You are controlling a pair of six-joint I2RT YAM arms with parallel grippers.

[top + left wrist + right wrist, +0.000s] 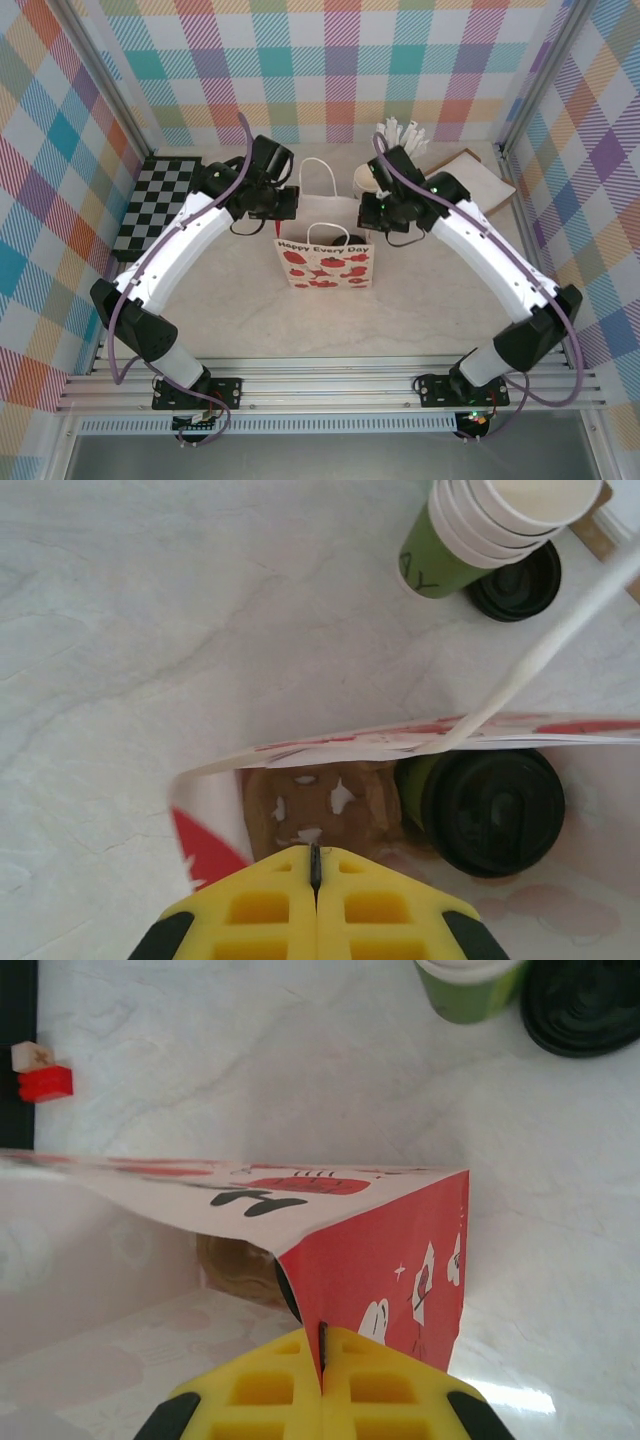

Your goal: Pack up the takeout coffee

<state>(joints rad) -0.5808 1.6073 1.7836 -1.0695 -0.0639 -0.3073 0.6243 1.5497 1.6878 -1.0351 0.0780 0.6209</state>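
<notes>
Left gripper (316,852) and right gripper (322,1330) are both clenched flat on the thin side folds of the paper bag (323,265), one at each end of its mouth. Inside the bag the coffee cup (490,810) stands upright on the floor, black lid on, against the brown carrier (320,802). Likely light but crushable, with a lid that could pop, so it should stay level. The bag paper may tear at a pinch, and the white handles (320,178) above its mouth look the safer hold.
</notes>
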